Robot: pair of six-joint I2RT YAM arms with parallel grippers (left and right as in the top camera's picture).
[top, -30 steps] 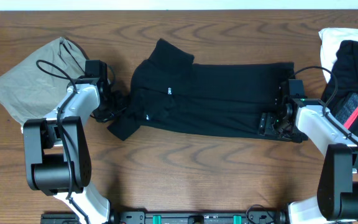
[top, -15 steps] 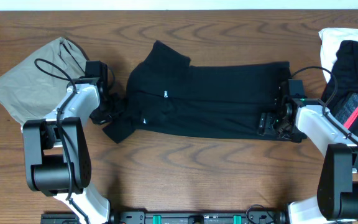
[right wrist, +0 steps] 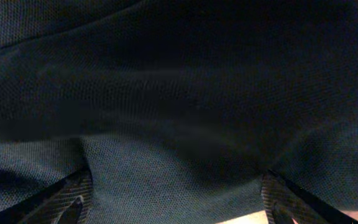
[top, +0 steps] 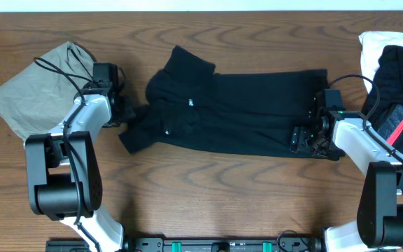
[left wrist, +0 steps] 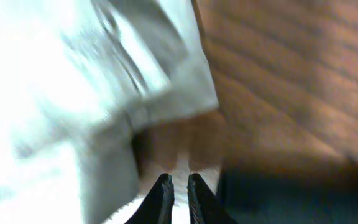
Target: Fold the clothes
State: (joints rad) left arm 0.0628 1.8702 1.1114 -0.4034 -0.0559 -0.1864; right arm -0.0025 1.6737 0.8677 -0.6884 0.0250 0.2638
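Left jaws stood almost closed on nothing, between the olive-grey garment (top: pixel 33 94) and the black garment (top: pixel 250 115); right jaws gaped wide over the black garment's edge.

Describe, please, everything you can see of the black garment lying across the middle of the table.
The black garment is soft, finely woven-looking fabric, plain apart from tiny white marks. It lies flat and lengthwise on the wooden table, bunched and creased at its left end. The right claw stands open over its right edge; the left claw sits beside its left tip.
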